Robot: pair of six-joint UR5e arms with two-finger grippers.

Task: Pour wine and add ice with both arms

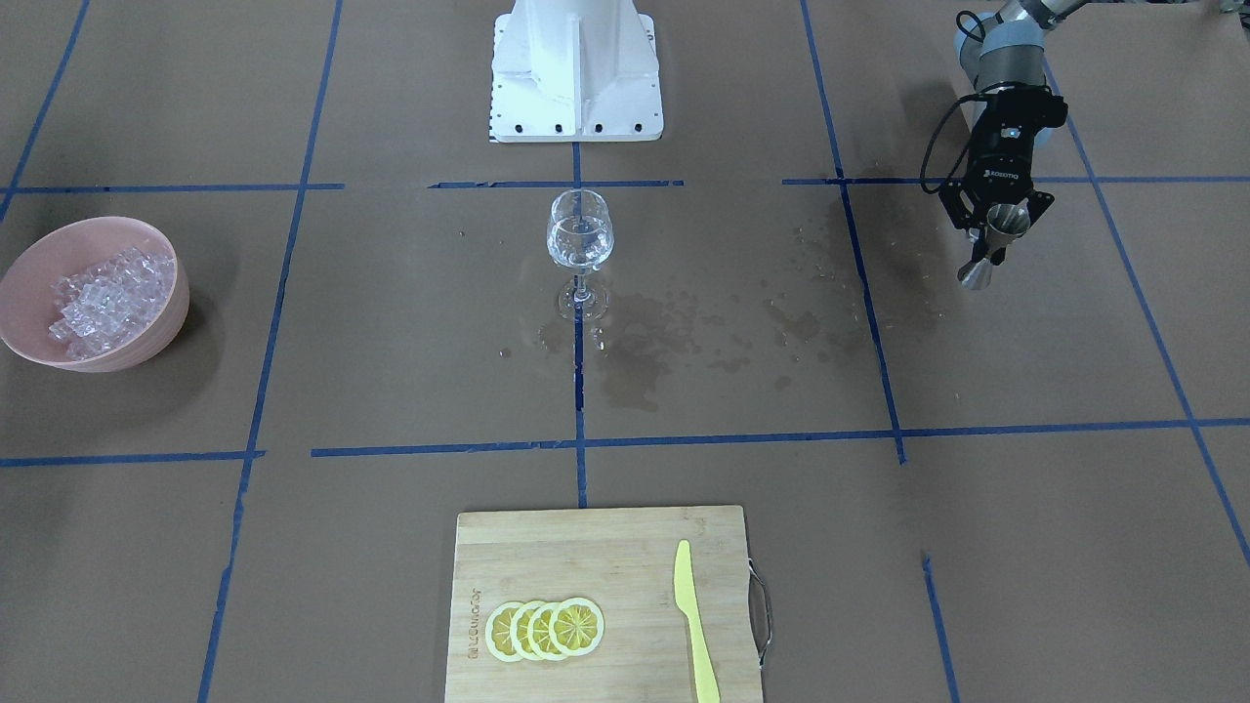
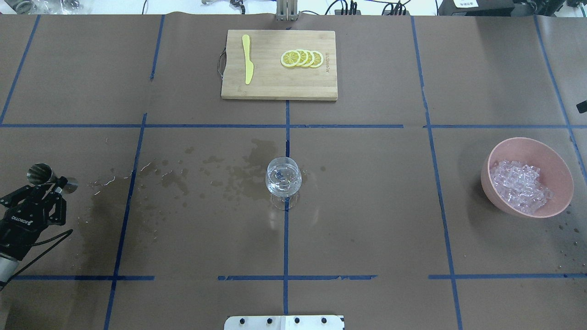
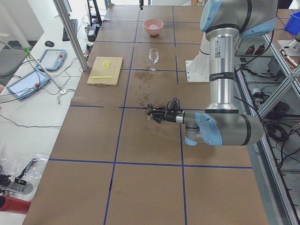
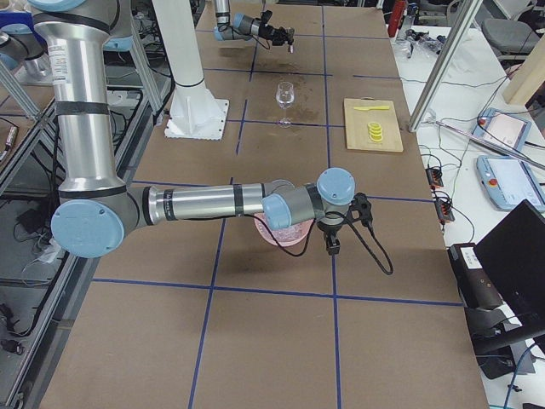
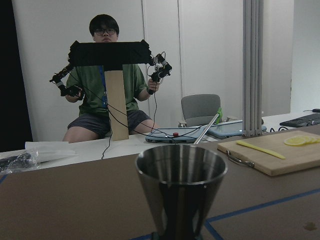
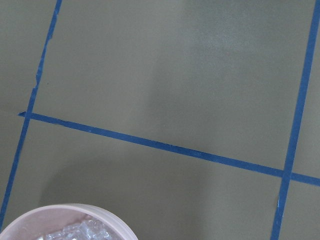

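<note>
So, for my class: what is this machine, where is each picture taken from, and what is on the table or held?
A robot with two arms stands at a brown table. Two pictures look down from above, one from behind it, one facing it; two look along the table from its ends; two come from wrist cameras. On the table: a wine glass with a little clear liquid, a pink bowl of ice, a cutting board with lemon slices and a yellow knife. The left gripper holds a metal measuring cup; the right arm reaches to the bowl.

ice (image 1: pixel 98 298) clear | bowl (image 1: pixel 158 335) pink | jigger (image 1: pixel 996 239) silver | tape (image 1: pixel 742 439) blue grid
</note>
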